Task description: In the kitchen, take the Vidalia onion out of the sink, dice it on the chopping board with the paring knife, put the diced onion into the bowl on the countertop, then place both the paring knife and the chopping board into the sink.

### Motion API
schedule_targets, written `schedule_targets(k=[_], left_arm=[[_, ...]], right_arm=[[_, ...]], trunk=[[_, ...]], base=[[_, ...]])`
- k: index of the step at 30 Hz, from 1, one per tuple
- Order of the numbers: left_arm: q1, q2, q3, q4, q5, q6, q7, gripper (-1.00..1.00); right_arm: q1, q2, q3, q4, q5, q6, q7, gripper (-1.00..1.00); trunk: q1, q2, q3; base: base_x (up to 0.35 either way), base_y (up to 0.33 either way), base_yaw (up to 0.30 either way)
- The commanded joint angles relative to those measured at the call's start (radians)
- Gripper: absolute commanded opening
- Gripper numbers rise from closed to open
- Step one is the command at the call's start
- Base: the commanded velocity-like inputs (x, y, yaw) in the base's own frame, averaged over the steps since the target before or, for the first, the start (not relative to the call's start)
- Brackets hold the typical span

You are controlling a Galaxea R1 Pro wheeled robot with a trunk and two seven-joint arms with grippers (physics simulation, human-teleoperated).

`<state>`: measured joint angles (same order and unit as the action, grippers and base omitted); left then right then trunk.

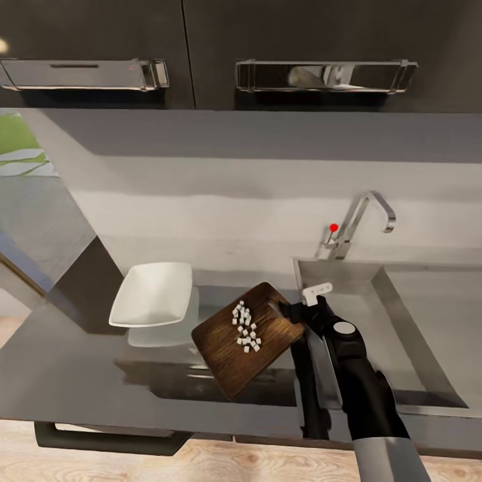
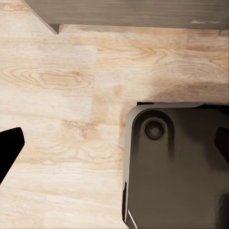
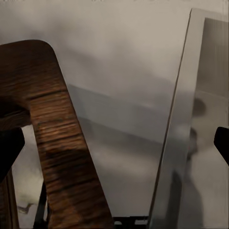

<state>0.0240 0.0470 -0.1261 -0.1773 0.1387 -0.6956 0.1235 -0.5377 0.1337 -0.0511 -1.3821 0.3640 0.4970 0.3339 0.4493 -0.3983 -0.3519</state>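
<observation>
The right gripper (image 1: pixel 292 312) is open at the edge of the chopping board (image 1: pixel 246 337), which rests on the countertop (image 1: pixel 80 375) with the diced onion (image 1: pixel 245 328) on top. The bowl (image 1: pixel 152 293) lies just beside the board's far corner, away from the sink (image 1: pixel 402 321); the board's long axis runs diagonally. The left gripper's (image 2: pixel 114 148) fingers stand apart over the floor.

Two chrome bar handles (image 1: pixel 84 73) (image 1: pixel 326 75) on dark upper cabinet fronts (image 1: pixel 94 33); pale grey backsplash (image 1: pixel 254 181) below them; light wood-plank floor (image 2: pixel 62 81); green-and-white patch (image 1: pixel 17 144) at the left edge, unidentifiable.
</observation>
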Motion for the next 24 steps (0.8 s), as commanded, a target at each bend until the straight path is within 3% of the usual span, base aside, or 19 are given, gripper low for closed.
schedule_targets(k=[1,24], left_arm=[[0.001,0.001,-0.009,-0.002,0.009,-0.001,0.004,1.0],[0.001,0.001,-0.009,-0.002,0.009,-0.001,0.004,1.0]], right_arm=[[-0.001,0.001,-0.003,-0.002,0.01,0.003,0.01,1.0],[-0.001,0.001,-0.003,-0.002,0.01,0.003,0.01,1.0]], trunk=[[0.001,-0.002,-0.002],[0.001,-0.002,-0.01]], base=[[0.059,0.052,0.0],[0.004,0.004,0.0]])
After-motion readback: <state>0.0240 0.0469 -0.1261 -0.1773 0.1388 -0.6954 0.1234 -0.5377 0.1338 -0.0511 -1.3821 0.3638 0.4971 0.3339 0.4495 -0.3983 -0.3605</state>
